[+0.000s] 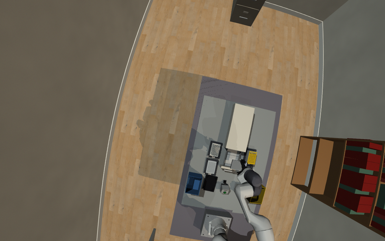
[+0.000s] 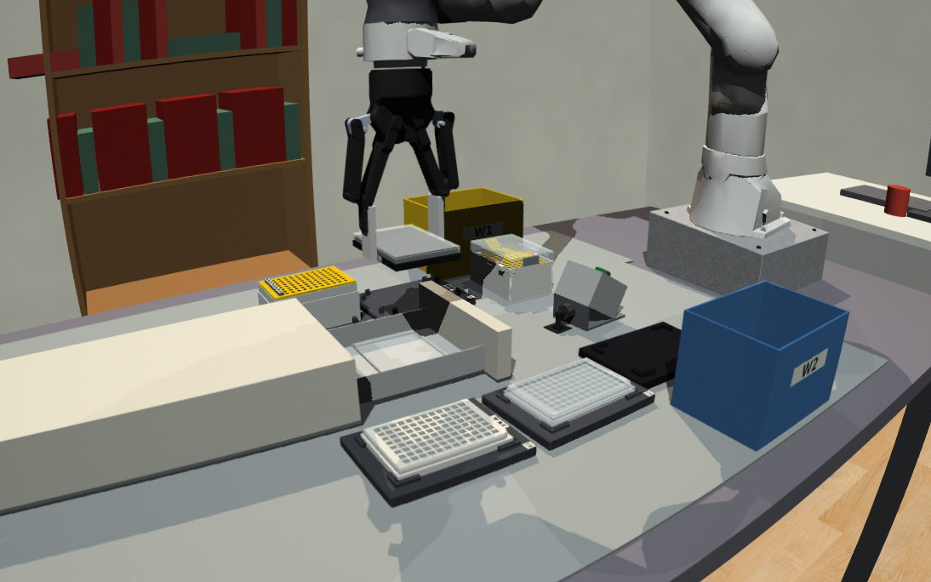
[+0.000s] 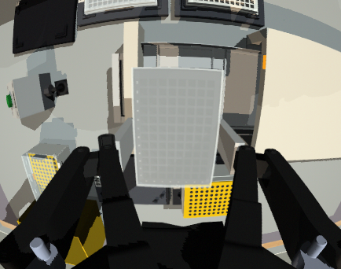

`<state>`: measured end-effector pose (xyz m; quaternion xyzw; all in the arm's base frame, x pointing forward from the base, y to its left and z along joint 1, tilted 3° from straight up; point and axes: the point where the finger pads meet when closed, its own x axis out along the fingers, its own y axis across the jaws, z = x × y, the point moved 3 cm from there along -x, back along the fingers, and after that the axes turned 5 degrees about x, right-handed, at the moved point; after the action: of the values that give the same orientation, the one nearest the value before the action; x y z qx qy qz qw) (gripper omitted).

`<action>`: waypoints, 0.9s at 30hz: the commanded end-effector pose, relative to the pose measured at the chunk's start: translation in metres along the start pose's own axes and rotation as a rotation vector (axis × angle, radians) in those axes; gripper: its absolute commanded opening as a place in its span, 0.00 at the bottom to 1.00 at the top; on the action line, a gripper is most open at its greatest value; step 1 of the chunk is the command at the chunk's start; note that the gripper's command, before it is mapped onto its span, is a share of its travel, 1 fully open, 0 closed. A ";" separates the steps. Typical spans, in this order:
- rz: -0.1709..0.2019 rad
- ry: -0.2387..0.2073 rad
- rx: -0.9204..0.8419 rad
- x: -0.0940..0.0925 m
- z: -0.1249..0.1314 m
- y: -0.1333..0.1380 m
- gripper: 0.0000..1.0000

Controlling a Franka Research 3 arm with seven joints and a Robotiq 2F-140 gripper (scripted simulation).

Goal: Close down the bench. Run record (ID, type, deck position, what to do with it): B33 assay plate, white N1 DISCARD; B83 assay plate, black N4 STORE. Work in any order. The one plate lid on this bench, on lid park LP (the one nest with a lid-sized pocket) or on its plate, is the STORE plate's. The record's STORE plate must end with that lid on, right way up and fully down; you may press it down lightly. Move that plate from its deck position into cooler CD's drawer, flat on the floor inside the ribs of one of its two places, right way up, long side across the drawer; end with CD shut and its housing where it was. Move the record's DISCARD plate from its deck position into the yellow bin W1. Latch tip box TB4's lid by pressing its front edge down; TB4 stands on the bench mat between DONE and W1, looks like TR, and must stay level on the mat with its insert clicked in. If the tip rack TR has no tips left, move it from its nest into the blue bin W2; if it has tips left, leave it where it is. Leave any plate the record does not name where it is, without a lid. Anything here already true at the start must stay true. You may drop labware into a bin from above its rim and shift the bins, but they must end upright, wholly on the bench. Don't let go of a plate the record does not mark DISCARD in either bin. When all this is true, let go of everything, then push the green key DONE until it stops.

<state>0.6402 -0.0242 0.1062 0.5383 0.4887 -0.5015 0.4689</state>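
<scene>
My gripper (image 2: 405, 230) (image 3: 175, 130) (image 1: 241, 164) is shut on the black assay plate (image 2: 408, 247) (image 3: 177, 123) (image 1: 235, 165), which carries its pale clear lid. It holds the plate level in the air over the front end of cooler CD's open drawer (image 2: 447, 358) (image 3: 148, 57). The cream housing of CD (image 2: 151, 368) (image 1: 240, 127) (image 3: 306, 97) lies behind the drawer. A white assay plate (image 2: 436, 434) (image 1: 214, 148) sits on its nest near the table's front. Tip box TB4 (image 2: 512, 269) (image 3: 44, 171) stands on the mat beside the yellow bin W1 (image 2: 487, 209) (image 1: 259, 198).
A second pale plate (image 2: 567, 390) sits on the neighbouring nest, beside an empty black nest (image 2: 635, 350) (image 3: 44, 18). Blue bin W2 (image 2: 758, 362) (image 1: 194, 184) stands at the front right. Tip rack TR (image 2: 305, 283) (image 3: 208, 199) with its yellow top and the DONE key (image 2: 588, 293) (image 3: 31, 99) flank the drawer.
</scene>
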 end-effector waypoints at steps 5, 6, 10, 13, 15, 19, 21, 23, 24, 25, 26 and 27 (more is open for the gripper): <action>-0.006 -0.005 0.010 0.001 -0.013 0.006 0.00; -0.006 -0.005 0.010 0.001 -0.015 0.007 0.00; -0.006 -0.005 0.010 0.002 -0.025 0.011 0.00; -0.006 -0.005 0.010 0.002 -0.034 0.015 0.00; -0.006 -0.005 0.010 0.002 -0.037 0.016 0.00; -0.006 -0.005 0.010 0.002 -0.037 0.016 0.00; -0.006 -0.005 0.010 0.002 -0.036 0.016 0.00; -0.006 -0.005 0.010 0.002 -0.036 0.016 0.00; -0.006 -0.005 0.010 0.002 -0.036 0.016 0.00; -0.006 -0.005 0.010 0.002 -0.035 0.016 0.00; -0.006 -0.005 0.010 0.002 -0.035 0.016 0.00; -0.006 -0.005 0.010 0.002 -0.035 0.016 0.00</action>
<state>0.6596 0.0114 0.1072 0.5360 0.4885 -0.5031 0.4700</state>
